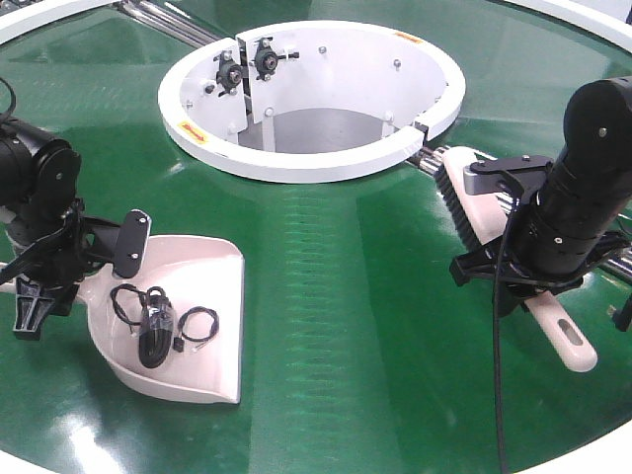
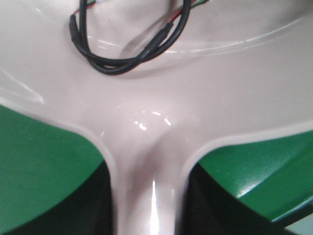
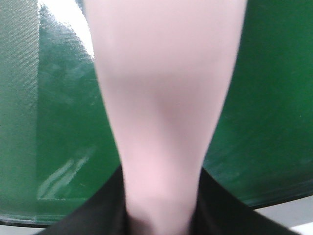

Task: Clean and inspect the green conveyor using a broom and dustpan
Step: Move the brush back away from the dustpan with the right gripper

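Left claw (image 2: 149,205) closed on dustpan (image 1: 212,286) handle, left side of green conveyor (image 1: 346,296); right claw (image 3: 161,210) closed on broom (image 1: 472,202) handle; cables (image 1: 156,321) inside dustpan.

Front view: dustpan (image 1: 212,286) handle mostly hidden behind left arm (image 1: 44,197). Broom (image 1: 479,219) midsection hidden behind right arm (image 1: 578,188). Conveyor (image 1: 346,296) cropped on all sides. Left wrist: cable (image 2: 122,63) loop cut off at top edge, pan cropped too. Right wrist: broom handle blurred, both ends out of frame.
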Tool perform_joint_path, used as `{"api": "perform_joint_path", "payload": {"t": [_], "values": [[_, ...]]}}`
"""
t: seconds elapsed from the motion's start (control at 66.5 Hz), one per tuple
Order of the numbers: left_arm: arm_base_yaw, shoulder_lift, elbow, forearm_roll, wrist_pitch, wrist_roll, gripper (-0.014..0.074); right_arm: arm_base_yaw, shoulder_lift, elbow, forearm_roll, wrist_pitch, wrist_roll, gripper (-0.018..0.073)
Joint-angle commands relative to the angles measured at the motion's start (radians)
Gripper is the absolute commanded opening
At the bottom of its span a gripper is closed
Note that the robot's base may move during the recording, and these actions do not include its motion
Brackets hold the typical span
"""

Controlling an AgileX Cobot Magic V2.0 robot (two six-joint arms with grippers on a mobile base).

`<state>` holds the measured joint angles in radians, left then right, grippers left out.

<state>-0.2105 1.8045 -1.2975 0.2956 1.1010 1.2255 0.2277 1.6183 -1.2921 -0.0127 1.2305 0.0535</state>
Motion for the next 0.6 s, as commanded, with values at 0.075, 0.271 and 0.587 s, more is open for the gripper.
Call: {"api": "perform_joint_path", "payload": {"t": [0.075, 0.271, 0.587], "values": [[-0.012, -0.038, -0.026, -0.004, -0.024, 0.019, -0.0006, -0.006, -0.044, -0.025, -0.006, 0.001, -0.006, -0.0001], [-0.012, -0.037, -0.026, -0.004, -0.019, -0.022, -0.0003, -0.006, -0.044, -0.025, -0.006, 0.002, -0.006, -0.0001], [-0.012, -0.038, -0.026, -0.039, -0.007, -0.028, 0.0097, -0.006, -0.044, -0.025, -0.006, -0.002, -0.006, -0.0001]]}}
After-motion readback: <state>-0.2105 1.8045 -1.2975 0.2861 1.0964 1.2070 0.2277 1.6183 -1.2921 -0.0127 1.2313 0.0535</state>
